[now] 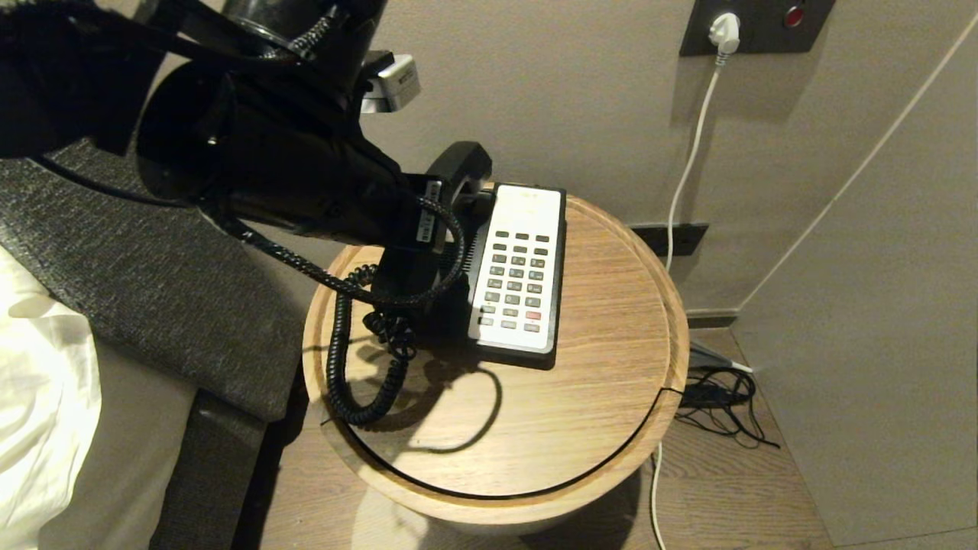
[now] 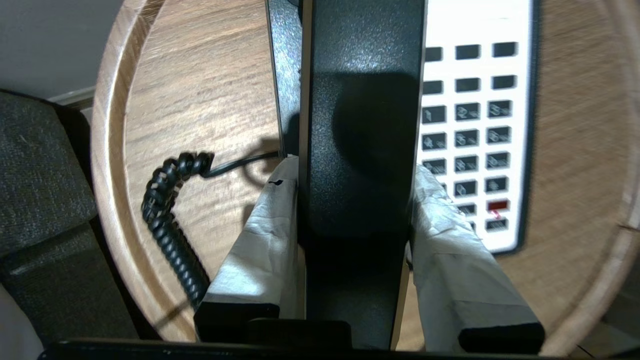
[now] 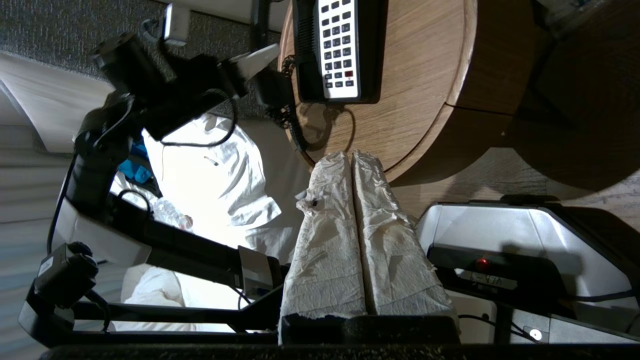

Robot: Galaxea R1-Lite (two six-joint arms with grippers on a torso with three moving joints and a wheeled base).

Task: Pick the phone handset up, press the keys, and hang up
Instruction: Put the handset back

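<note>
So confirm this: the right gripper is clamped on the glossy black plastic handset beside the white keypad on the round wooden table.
Wrong arm. The left gripper clamps the glossy black plastic handset, as the left wrist view shows; the right gripper is shut and empty, off the round wooden table.

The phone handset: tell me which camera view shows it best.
The left wrist view: the phone handset fills the middle, clamped between the left gripper's padded fingers, beside the keypad. The head view shows only its far end past the left arm. The right wrist view shows only a small dark part.
</note>
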